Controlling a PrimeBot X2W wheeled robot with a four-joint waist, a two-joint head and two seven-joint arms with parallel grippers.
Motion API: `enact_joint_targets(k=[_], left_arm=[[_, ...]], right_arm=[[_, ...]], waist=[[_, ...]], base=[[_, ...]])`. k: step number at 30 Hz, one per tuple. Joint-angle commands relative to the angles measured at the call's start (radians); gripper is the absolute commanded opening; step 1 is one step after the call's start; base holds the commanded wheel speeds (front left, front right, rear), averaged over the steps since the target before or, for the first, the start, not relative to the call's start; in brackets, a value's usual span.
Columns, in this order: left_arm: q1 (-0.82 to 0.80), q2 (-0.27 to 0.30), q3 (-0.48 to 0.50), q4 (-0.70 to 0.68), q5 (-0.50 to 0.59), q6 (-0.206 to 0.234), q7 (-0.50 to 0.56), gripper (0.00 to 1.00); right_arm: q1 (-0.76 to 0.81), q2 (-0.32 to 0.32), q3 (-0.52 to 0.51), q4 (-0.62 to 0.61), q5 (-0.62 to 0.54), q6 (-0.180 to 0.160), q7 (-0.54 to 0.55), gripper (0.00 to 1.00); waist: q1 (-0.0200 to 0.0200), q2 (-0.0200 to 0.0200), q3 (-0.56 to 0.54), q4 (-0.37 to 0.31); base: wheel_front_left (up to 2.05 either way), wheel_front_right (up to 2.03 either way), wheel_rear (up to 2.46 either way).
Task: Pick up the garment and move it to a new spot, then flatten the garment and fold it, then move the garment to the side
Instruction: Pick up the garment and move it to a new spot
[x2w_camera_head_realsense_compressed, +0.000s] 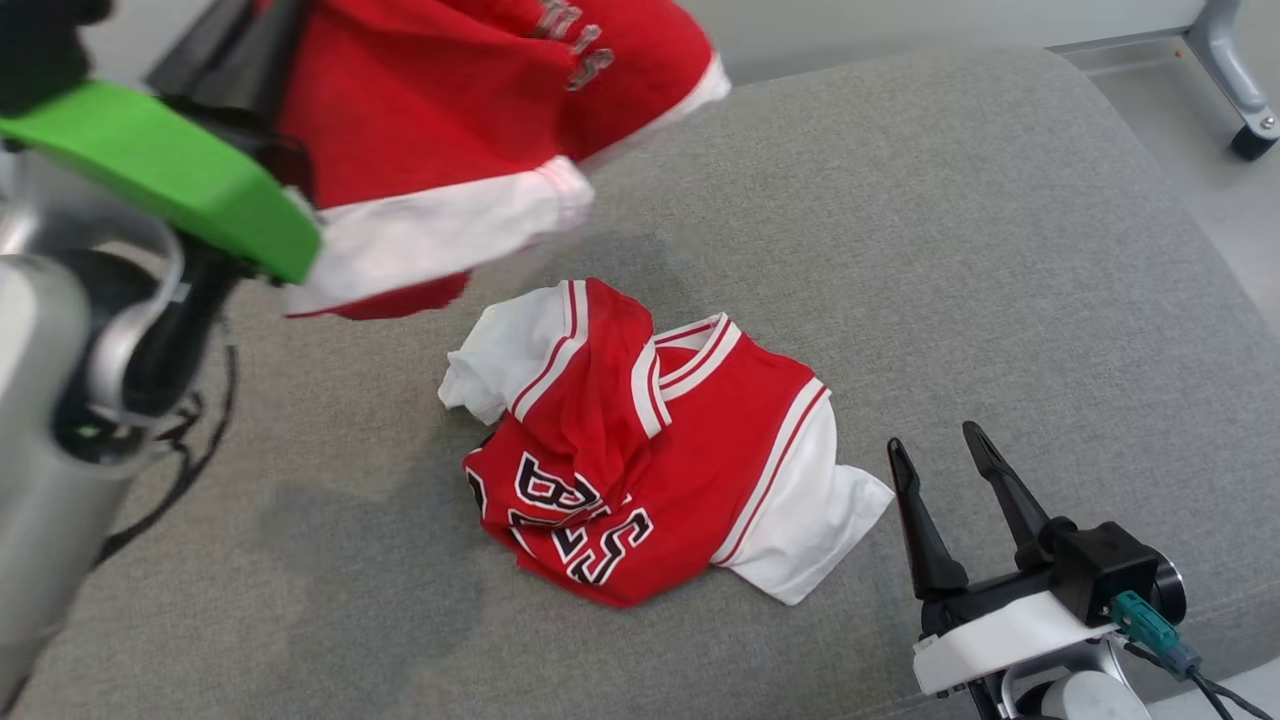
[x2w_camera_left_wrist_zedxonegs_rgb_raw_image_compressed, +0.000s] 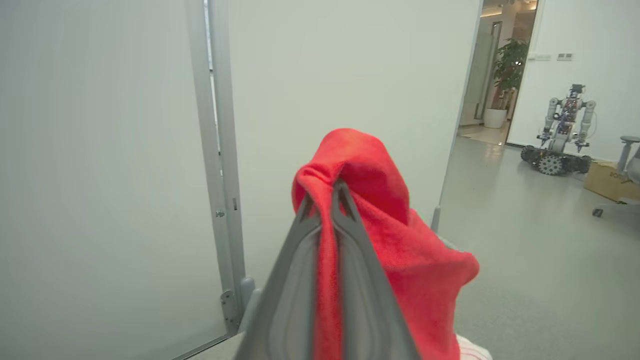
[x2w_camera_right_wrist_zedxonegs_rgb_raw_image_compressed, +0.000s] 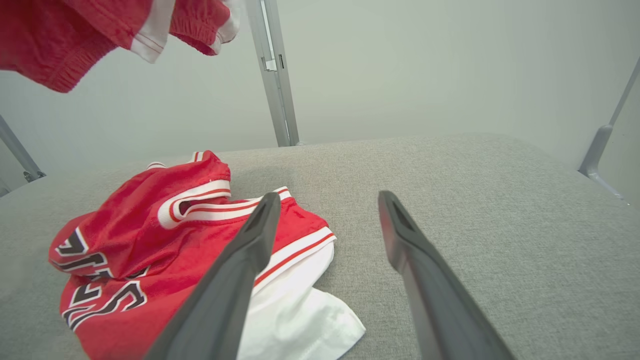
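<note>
My right gripper stood wide open and empty, just beside the crumpled red jersey on the grey cushion. Beyond it, my left gripper was clamped on the red garment, held clear above the cushion. Left wrist view gave the pinch itself, cloth bunched over the fingertips. Head view gave the white-trimmed hems hanging. Far off stood another wheeled robot.

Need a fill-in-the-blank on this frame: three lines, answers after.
1. The left claw is ___ on the red shorts, lifted off the cushion.
2. The right claw stands ___, holding nothing.
3. The crumpled jersey lies on the cushion, whose colour is ___.

Missing words: shut; open; grey.
</note>
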Motion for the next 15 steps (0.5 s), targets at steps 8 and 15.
enact_joint_targets(k=[8,15], left_arm=[[0.143,0.318,0.188,0.055,-0.095,0.024,0.096,0.00],[0.242,0.420,0.250,0.296,-0.109,0.011,0.057,0.00]], right_arm=[[0.004,-0.001,-0.013,-0.016,0.004,-0.001,-0.003,1.00],[-0.029,-0.002,-0.006,-0.021,0.007,-0.001,-0.003,1.00]], waist=[[0.0000,0.0000,0.034,0.034],[0.0000,0.0000,0.110,0.061]], base=[[0.00,0.00,0.00],[0.00,0.00,0.00]])
